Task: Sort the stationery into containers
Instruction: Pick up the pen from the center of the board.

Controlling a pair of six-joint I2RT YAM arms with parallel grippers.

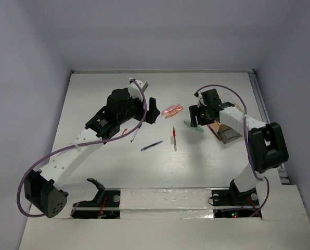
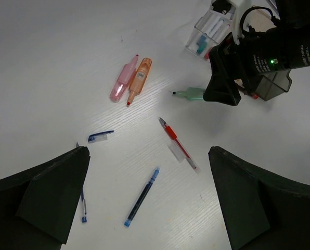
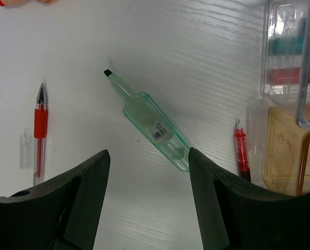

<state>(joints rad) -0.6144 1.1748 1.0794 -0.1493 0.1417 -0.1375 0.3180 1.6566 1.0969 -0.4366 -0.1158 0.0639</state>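
**Setting.** White table (image 1: pixel 92 104) between pale walls, with both arms reaching out from the near edge.

**Overhead view.**
- Left gripper (image 1: pixel 154 110): mid-table, over bare surface.
- Right gripper (image 1: pixel 197 117): to the right, above the green highlighter (image 1: pixel 193 127).
- Red pen (image 1: pixel 174 138) and blue pen (image 1: pixel 151 146): loose on the table, nearer the bases.
- Boxes (image 1: pixel 229 133): clustered at the right, beside the right arm.

**Left wrist view.**
- Left gripper (image 2: pixel 147 151): jaws spread wide, nothing between them.
- Pink highlighter (image 2: pixel 123 79) and orange highlighter (image 2: pixel 140 77): side by side.
- Blue cap (image 2: pixel 100 136): lying apart from any pen.
- Red pen (image 2: pixel 177 144) and blue pen (image 2: pixel 142 197): near it.
- Second blue pen (image 2: pixel 82 205): partly hidden by the left finger.

**Right wrist view.**
- Right gripper (image 3: pixel 148 153): jaws parted, gripping nothing.
- Green highlighter (image 3: pixel 155 127): flat on the table and lying diagonally. Its uncapped tip points far-left and its tail end sits between the fingertips, touching neither.
- Clear box (image 3: pixel 267 62): at the right, already holding markers.
- Tan box (image 3: pixel 282 151): nearer than the clear box.
- Second red pen (image 3: pixel 241 151): on the table, right beside the boxes.

**Step in hand.** We judge it to be picking up the green highlighter.

**Handling note.**
- We would turn the wrist so the pads meet the long sides squarely.
- We would centre over the body rather than the tail.
- We would go down close to the table before closing.
- The smooth plastic may pivot if pinched off-centre.
- On the way to the boxes, we would keep clear of the second red pen.
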